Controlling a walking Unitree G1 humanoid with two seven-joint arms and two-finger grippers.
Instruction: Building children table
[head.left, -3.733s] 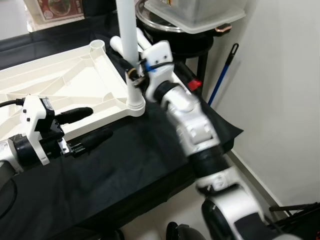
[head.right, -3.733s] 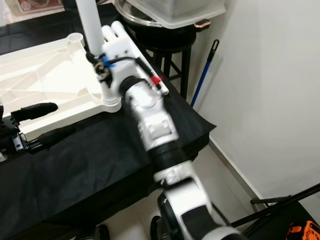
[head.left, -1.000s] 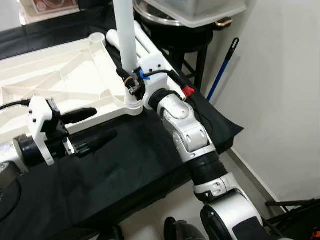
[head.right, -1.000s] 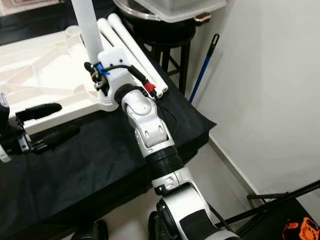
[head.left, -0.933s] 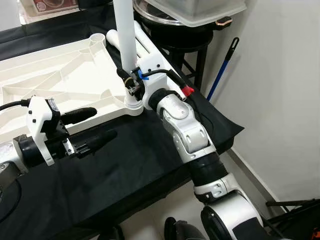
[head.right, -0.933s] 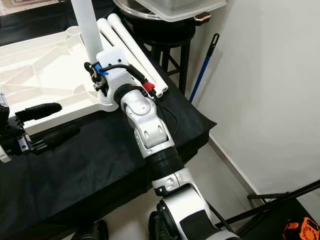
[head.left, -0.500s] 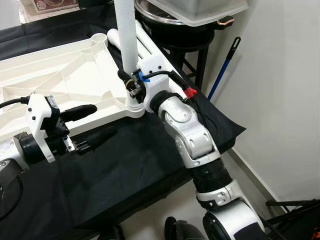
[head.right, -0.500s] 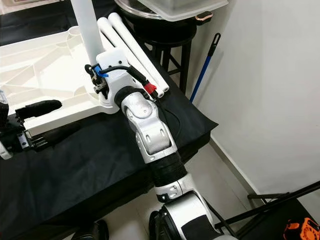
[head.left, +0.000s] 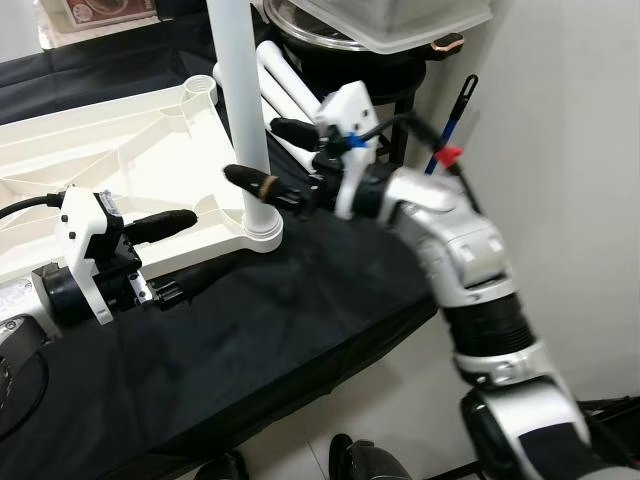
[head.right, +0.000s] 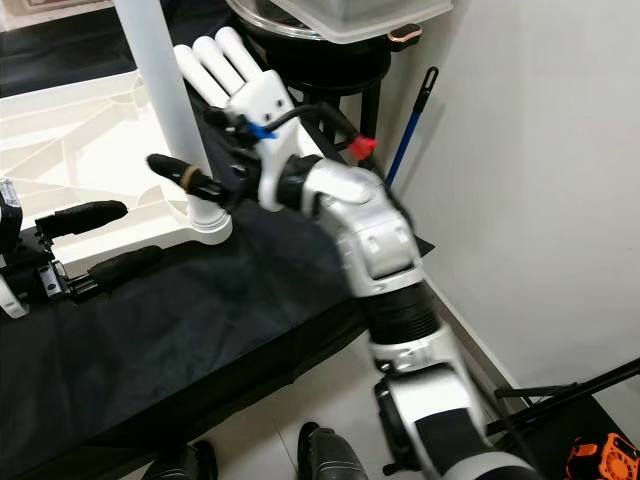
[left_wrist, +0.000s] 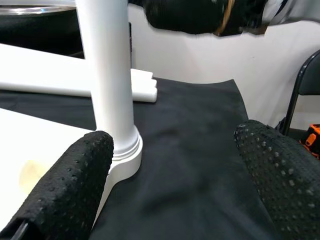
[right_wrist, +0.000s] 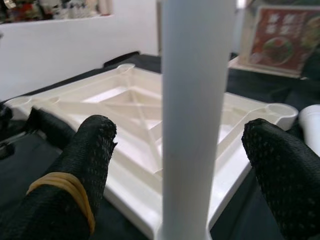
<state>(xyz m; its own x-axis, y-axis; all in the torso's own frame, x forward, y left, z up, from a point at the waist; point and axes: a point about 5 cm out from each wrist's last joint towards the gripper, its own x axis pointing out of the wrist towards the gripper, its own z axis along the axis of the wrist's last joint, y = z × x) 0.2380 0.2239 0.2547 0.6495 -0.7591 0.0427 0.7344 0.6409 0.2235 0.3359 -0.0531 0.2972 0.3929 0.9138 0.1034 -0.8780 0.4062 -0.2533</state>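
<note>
Now R gripper jaws open, off upright leg in tabletop corner; L gripper jaws open nearby.

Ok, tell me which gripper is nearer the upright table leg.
Right. The right gripper straddles the upright leg, fingers open either side. The left gripper sits lower, open, beside the tabletop's edge.

The right gripper is held out level across the body with its 2 fingers spread wide, while the left gripper rests low, fingers parted, pointing right.
</note>
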